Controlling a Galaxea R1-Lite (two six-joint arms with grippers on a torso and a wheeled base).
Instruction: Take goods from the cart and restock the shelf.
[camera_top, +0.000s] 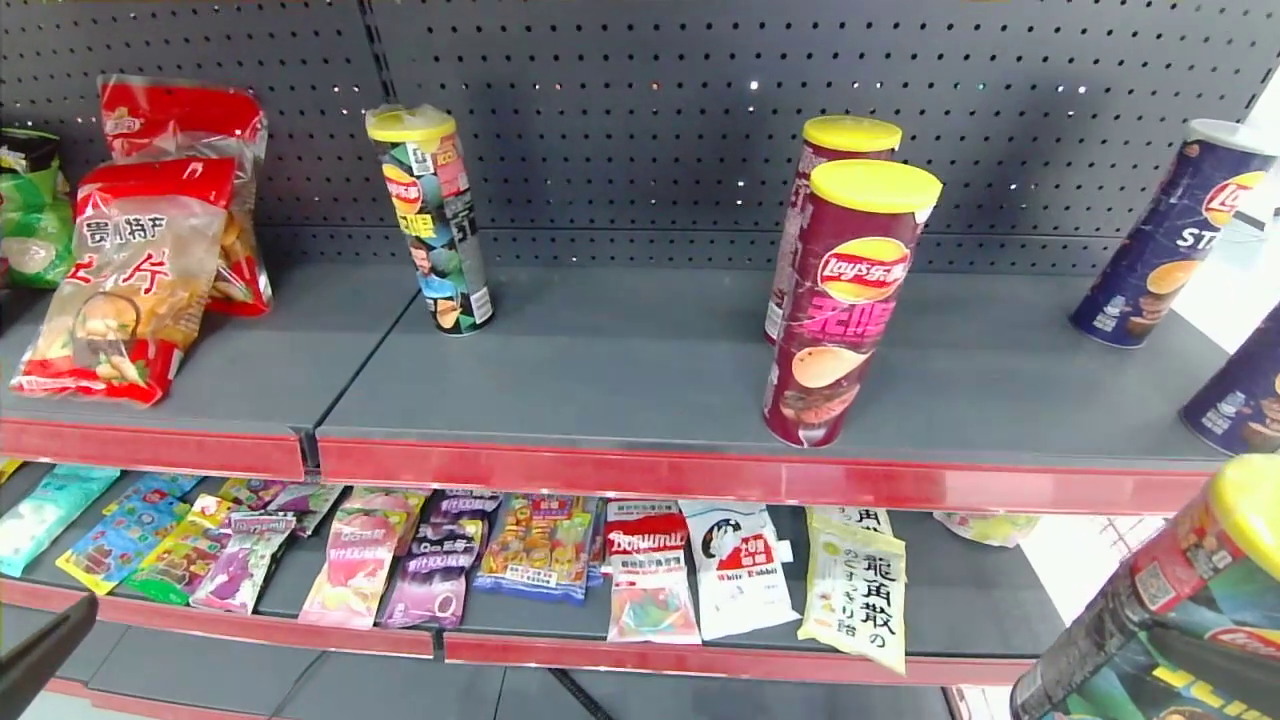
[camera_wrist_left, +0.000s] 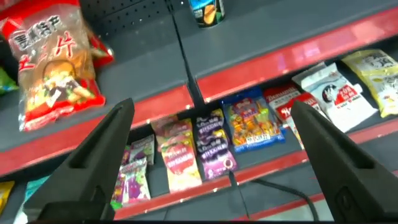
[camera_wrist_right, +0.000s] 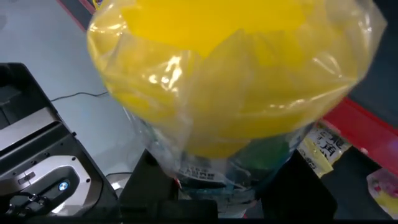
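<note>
Where right pincer (camera_wrist_right: 219, 186) clasps, cylindrical film-wrapped can (camera_top: 1160, 600).

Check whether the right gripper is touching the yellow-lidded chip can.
Touching. The right wrist view shows the right gripper with its dark jaws closed against opposite sides of the yellow-lidded chip can, with no gap on either side.

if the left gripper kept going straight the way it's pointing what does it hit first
Most likely the purple candy bag on the lower shelf, framed between the fingers of the open left gripper. Depth is unclear; the red front edge of the upper shelf lies just above that line.
</note>
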